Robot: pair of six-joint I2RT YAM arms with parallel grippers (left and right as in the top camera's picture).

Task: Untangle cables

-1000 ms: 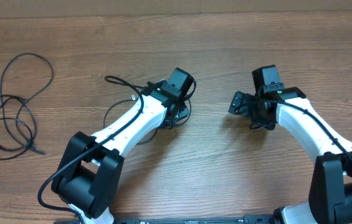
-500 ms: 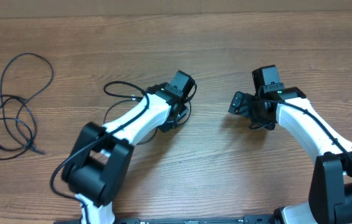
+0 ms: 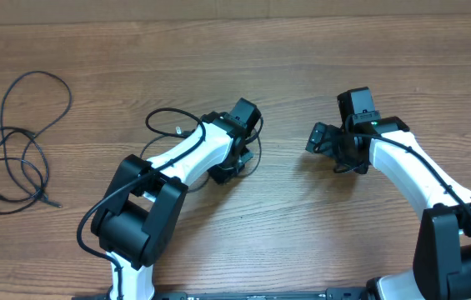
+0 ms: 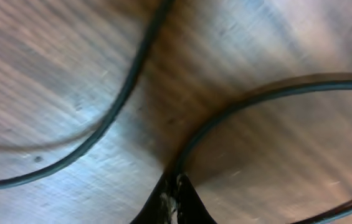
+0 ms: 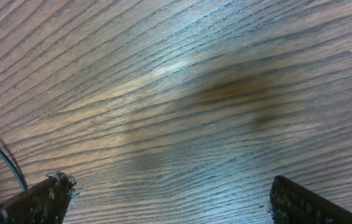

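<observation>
Since a second ago my left arm has swung its elbow toward the middle of the table (image 3: 302, 50) and my left gripper (image 4: 176, 186) has gone from part open to pinched, while my right arm sits as it did. The table's far edge runs along the top of the overhead view, well clear of both my wrists. There is bare wood between my two grippers and another wide stretch between the centre cable (image 3: 162, 112) and the left-hand cables (image 3: 20, 137). The centre cable is a thin black strand. It arcs out from under my left wrist, then curls back beneath my forearm, with a small pale end lying just beside the arm. From my left wrist, one strand (image 4: 238, 102) of it curves down into my closed tips and looks gripped there. A second stretch sweeps past on the wood without touching them. The left-hand cables lie well apart near the table's left side. They form a tall loop over a flatter knot of crossing loops, with two loose ends pointing toward the near edge. My right gripper (image 5: 172, 202) hovers with its jaws spread wide over plain wood grain, holding nothing. My own left forearm covers part of the centre cable from above.
</observation>
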